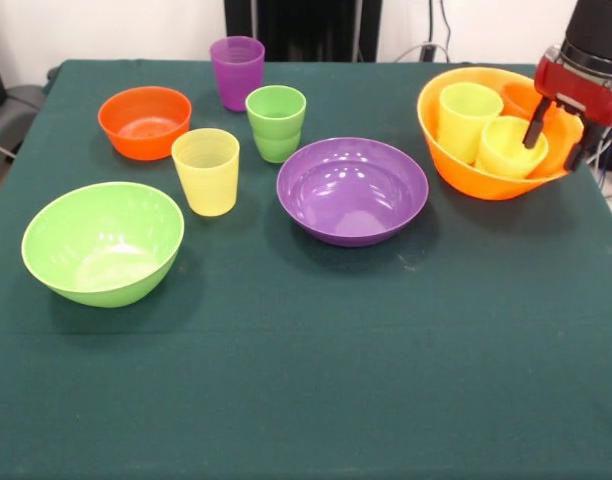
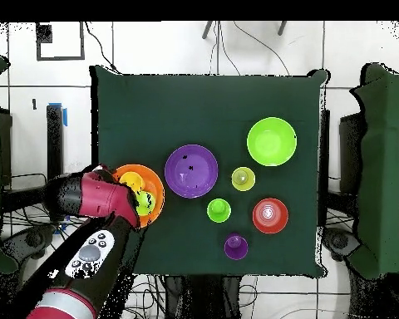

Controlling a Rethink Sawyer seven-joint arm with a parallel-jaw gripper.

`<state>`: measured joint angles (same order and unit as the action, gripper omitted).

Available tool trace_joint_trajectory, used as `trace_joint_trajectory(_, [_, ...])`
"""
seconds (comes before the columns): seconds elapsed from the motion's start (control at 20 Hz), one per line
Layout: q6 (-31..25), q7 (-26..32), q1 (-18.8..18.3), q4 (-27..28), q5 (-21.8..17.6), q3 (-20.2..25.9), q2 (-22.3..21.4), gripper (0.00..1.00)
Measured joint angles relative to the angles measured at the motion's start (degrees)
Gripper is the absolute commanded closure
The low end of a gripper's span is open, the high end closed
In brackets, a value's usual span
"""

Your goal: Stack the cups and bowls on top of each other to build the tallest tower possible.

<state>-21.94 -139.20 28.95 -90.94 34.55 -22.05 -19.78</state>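
The big yellow-orange bowl [image 1: 456, 165] [image 2: 157, 189] sits at the right and holds two yellow cups [image 1: 464, 118] [image 1: 508, 150] and an orange cup [image 1: 521, 98] side by side. My gripper [image 1: 558, 138] is open astride the bowl's right wall, with one finger [image 1: 535, 125] inside and the other outside. Loose on the cloth are the purple bowl [image 1: 352, 190] [image 2: 191, 171], the lime green bowl [image 1: 101, 243] [image 2: 272, 141] and the small orange bowl [image 1: 144, 120] [image 2: 270, 215]. A purple cup [image 1: 237, 70] [image 2: 235, 246], a lime green cup [image 1: 276, 120] [image 2: 219, 210] and a pale yellow cup [image 1: 206, 170] [image 2: 243, 179] stand upright.
A dark green cloth [image 1: 306, 380] covers the table, and the yellow-orange bowl is close to its right edge. In the overhead view my red arm [image 2: 99, 199] hides part of that bowl. The three loose cups cluster between the orange and purple bowls.
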Motion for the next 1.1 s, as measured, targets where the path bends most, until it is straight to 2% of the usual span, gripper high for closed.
trace_joint_trajectory(0.8, [0.00, 0.00, 0.76, 0.99, 0.00, 1.13, 0.84, 0.00])
trace_joint_trajectory(1.1, [0.00, 0.00, -0.45, -0.27, -0.01, 2.85, -0.70, 0.00])
